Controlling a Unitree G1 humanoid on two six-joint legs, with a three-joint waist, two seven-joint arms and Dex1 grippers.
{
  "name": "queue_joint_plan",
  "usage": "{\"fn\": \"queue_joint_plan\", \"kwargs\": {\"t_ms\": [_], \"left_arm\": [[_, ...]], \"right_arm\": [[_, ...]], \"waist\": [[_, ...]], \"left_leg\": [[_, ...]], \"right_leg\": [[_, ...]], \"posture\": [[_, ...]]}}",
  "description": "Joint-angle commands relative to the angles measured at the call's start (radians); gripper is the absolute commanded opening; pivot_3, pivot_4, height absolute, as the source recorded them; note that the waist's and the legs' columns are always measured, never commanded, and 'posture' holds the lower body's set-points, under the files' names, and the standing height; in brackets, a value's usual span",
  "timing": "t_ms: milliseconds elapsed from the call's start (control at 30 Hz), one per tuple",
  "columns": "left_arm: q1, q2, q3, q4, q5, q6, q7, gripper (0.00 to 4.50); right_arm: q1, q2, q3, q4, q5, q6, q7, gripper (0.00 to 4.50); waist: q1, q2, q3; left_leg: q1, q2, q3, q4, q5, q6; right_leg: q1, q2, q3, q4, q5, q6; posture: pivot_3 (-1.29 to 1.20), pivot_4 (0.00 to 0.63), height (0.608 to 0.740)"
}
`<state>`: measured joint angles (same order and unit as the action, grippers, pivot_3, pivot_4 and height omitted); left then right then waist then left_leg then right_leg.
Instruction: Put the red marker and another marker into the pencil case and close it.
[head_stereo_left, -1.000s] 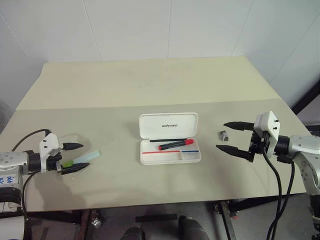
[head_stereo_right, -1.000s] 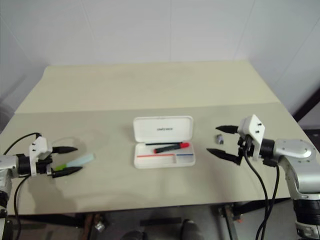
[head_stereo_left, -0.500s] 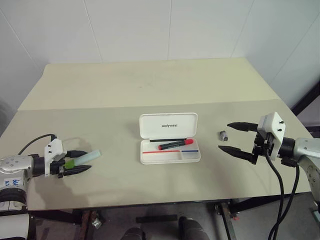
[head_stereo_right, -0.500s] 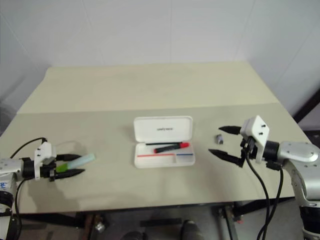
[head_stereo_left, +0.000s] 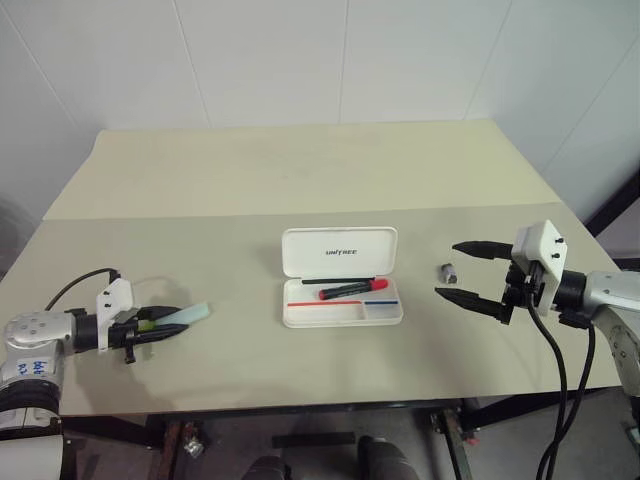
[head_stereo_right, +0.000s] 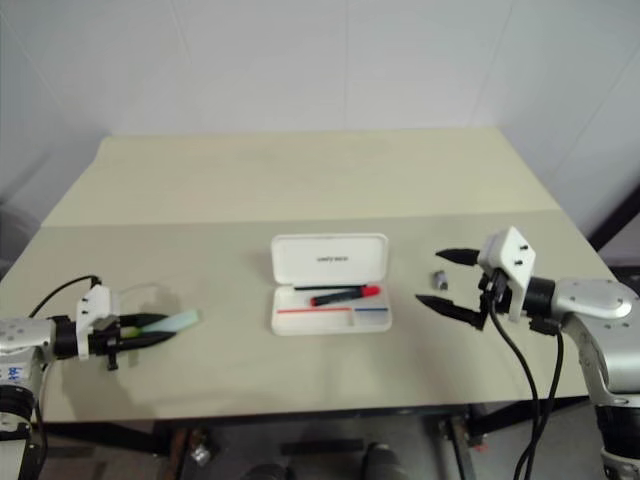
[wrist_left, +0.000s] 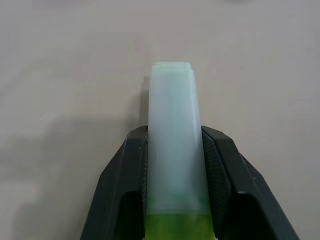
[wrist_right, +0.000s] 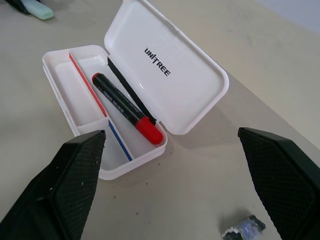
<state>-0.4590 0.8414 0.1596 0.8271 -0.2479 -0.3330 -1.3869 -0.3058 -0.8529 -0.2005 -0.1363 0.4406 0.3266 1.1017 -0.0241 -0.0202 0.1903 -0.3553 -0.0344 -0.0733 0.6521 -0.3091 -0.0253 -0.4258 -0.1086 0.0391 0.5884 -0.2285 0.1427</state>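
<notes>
- The step in hand is picking up the second marker: the left end effector (wrist_left: 172, 165) has its two black fingers (wrist_left: 131, 165) pressed against both sides of the light-green marker (wrist_left: 172, 125), low over the surface (head_stereo_left: 300, 180) at the robot's left, well apart from the pencil case.
- The red marker (wrist_right: 122, 107) already lies inside the pencil case (head_stereo_left: 342, 291), which sits open mid-surface with its lid up.
- The right end effector (head_stereo_left: 470, 272) hangs wide open and empty to the right of the case, near a tiny grey piece (head_stereo_left: 447, 270).
- Next, by judgement, the left arm must lift the green marker, carry it rightward over the open tray and release it beside the red one; then the lid needs folding shut.
- Compared with a second ago, the left fingers have gone from spread around the marker to clamped on it; the right end effector looks unchanged.
</notes>
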Motion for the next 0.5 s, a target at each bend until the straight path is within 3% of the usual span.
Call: {"fn": "queue_joint_plan", "kwargs": {"t_ms": [33, 300, 500], "left_arm": [[0.014, 0.008, 0.032, -0.176, -0.061, 0.068, 0.012, 1.09], [0.142, 0.017, 0.016, -0.602, -0.106, 0.293, 0.073, 1.09], [0.192, 0.008, 0.002, -0.822, -0.11, 0.457, 0.163, 1.09]], "right_arm": [[-0.029, 0.006, 0.009, 0.028, -0.004, -0.039, 0.014, 4.5], [-0.062, 0.036, 0.055, 0.094, -0.026, -0.092, 0.028, 4.5], [-0.036, 0.057, 0.063, 0.089, -0.024, -0.105, 0.021, 4.5]], "waist": [[0.0, 0.0, 0.0], [-0.005, 0.0, 0.0], [-0.001, 0.0, 0.0]], "left_leg": [[-0.001, 0.0, 0.0, 0.0, 0.0, 0.0], [-0.002, 0.001, 0.001, -0.004, -0.002, 0.0], [-0.003, 0.001, 0.001, -0.003, -0.002, 0.0]], "right_leg": [[0.0, 0.0, 0.0, 0.0, 0.0, 0.0], [-0.002, 0.001, 0.001, -0.002, 0.0, 0.001], [-0.002, 0.001, 0.0, -0.004, 0.0, 0.001]], "posture": [[0.0, 0.15, 0.74], [0.0, 0.15, 0.74], [0.0, 0.15, 0.74]]}}
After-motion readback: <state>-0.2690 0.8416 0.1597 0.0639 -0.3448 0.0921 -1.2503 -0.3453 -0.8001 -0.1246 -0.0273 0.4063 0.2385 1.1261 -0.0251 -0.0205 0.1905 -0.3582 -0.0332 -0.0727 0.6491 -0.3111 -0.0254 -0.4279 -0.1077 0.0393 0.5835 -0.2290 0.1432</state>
